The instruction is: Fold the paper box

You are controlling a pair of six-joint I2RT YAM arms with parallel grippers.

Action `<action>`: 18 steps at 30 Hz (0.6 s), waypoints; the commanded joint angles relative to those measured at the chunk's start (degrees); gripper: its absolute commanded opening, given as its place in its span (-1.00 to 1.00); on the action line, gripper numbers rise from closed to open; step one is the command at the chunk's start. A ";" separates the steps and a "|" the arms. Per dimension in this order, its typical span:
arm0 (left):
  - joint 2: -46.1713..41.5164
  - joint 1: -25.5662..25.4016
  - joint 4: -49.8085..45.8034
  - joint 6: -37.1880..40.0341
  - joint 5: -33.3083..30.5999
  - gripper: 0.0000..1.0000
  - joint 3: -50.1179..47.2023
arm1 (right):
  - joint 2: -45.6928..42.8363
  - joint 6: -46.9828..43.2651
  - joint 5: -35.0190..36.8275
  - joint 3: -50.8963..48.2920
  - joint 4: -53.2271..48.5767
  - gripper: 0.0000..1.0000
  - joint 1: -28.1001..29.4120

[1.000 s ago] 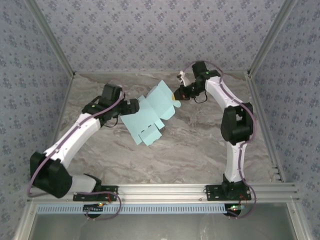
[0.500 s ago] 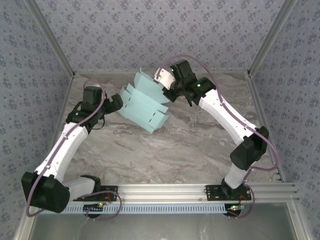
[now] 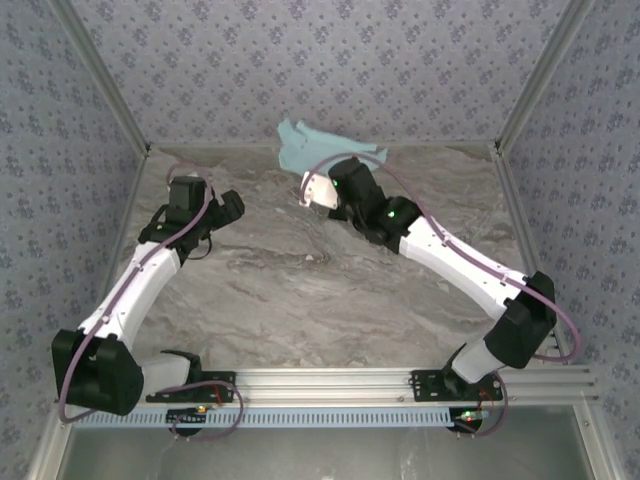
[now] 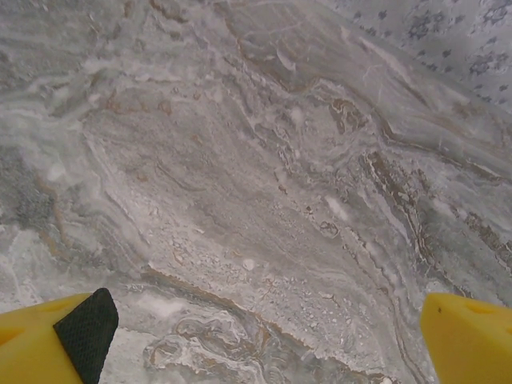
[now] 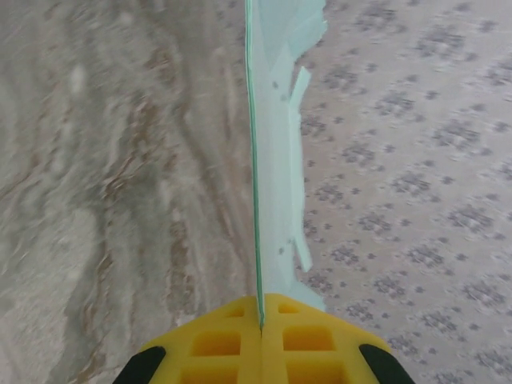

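Lifted from mid-frame to the upper centre, the paper box (image 3: 328,152) stands before the patterned back wall (image 3: 450,70), pinched edge-on by the closed right end effector (image 5: 261,310) just below it. The left end effector (image 3: 232,206) gapes empty over the table (image 4: 240,184), upper left, well apart.

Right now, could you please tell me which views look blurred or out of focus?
Right wrist: table and wallpaper are smeared by blur, while the paper box, edge-on in the shut right end effector, looks crisp. Left wrist: the table is sharp. Top external: even light, faint shadows, no glare.
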 commanded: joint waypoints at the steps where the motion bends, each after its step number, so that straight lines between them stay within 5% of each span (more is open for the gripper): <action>1: 3.02 0.25 2.69 -1.98 6.92 0.99 0.52 | -2.08 -0.60 0.67 -2.98 5.49 -1.00 0.23; 7: 6.50 0.29 1.41 -3.83 11.70 0.99 0.85 | -1.81 -0.69 -0.81 -14.69 -0.77 -1.00 4.01; 10: 8.77 0.60 -0.88 -3.06 11.90 0.99 1.16 | -1.66 3.11 -7.65 -15.21 -11.88 -0.87 4.97; 13: 11.20 0.69 -0.77 -2.58 13.37 0.99 1.08 | -2.32 10.42 -14.69 -13.99 -19.51 -0.36 4.70; 14: 11.67 0.69 -0.12 -2.69 13.33 0.99 0.78 | -3.21 12.59 -17.67 -13.79 -20.52 -0.33 3.89; 15: 12.06 0.69 0.82 -2.77 13.32 0.99 0.39 | -4.71 14.01 -21.13 -14.01 -20.28 -0.02 2.34; 16: 12.35 0.70 1.60 -2.81 13.18 0.99 0.14 | -6.32 15.16 -24.16 -14.45 -19.37 0.84 0.98; 18: 13.33 0.56 3.54 -2.11 13.69 0.98 0.19 | -9.56 17.11 -32.77 -14.57 -17.55 1.00 -3.01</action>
